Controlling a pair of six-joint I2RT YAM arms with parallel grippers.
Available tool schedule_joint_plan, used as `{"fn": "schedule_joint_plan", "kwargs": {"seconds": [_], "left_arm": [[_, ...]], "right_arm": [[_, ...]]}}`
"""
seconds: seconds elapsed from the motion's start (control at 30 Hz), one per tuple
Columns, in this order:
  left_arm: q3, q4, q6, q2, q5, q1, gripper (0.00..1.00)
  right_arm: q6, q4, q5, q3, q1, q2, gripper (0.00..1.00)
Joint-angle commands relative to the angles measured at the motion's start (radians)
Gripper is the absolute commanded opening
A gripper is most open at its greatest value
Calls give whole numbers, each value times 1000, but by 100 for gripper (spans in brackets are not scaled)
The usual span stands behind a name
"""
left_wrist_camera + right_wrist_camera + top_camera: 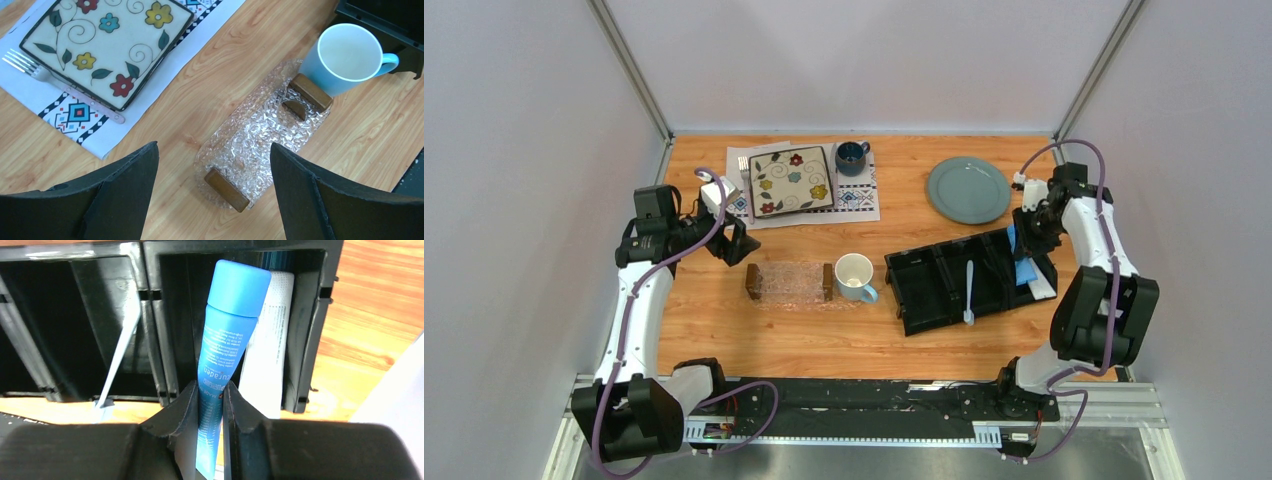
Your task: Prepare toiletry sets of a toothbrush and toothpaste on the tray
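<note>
Organizer [934,285]: black, right of mug [854,275].
Tray [789,282]: left of mug, just beside it.
Left gripper [214,146]: spread wide above tray.
Right gripper [211,395]: pinching blue tube [230,315] at organizer's right-end compartment.
Toothbrush [969,290]: in neighbouring compartment.

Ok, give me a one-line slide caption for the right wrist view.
Right gripper pinches the blue tube by its middle in the black organizer, white tube beside it, toothbrush one compartment over.
</note>
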Motion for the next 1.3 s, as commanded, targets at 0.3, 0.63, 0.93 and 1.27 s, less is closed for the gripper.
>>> {"fn": "schedule_joint_plan", "kwargs": {"seconds": [0.3,0.63,0.93,1.27], "left_arm": [[56,71,40,-108,-88,-274,96],[151,76,114,-91,-202,-507,96],[203,105,144,-53,-326,-678,96],[260,82,250,31,-432,-846,96]], "right_arm": [[-29,-307,-207,301,186,-140,11],[46,-352,-325,459,521,-63,12],[48,-369,-411,560,691,61,12],[-7,-419,-480,637,773,153,12]]}}
